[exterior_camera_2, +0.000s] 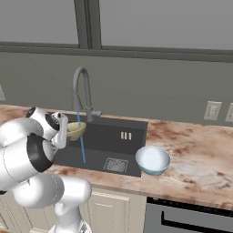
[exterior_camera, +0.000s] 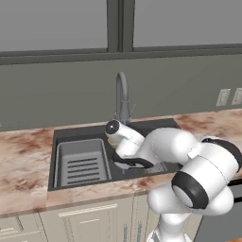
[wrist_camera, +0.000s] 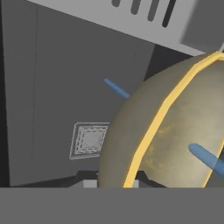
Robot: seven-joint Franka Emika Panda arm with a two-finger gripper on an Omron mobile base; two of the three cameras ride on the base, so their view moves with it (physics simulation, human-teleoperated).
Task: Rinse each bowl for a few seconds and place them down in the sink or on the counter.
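My gripper [exterior_camera_2: 64, 132] is shut on the rim of the olive-gold bowl [exterior_camera_2: 76, 130], which hangs tilted over the sink [exterior_camera_2: 113, 136] below the faucet [exterior_camera_2: 82, 86]. In the hand view the olive-gold bowl [wrist_camera: 175, 131] is close up, its rim pinched low in the picture by my gripper [wrist_camera: 114, 183]. A thin blue stream of water [exterior_camera_2: 82, 145] falls from the spout and meets the bowl's shiny inside [wrist_camera: 205, 157]. The pale blue bowl [exterior_camera_2: 152, 160] stands upright on the counter [exterior_camera_2: 195, 154] at the sink's right front corner, apart from the gripper.
The ribbed drying tray [exterior_camera: 82, 163] fills the left part of the sink [exterior_camera: 156, 126]. A square drain [exterior_camera_2: 115, 164] lies in the basin floor below the bowl. Behind the counter [exterior_camera: 23, 156] rises a grey wall with windows, and outlets [exterior_camera_2: 211, 110] sit at the right.
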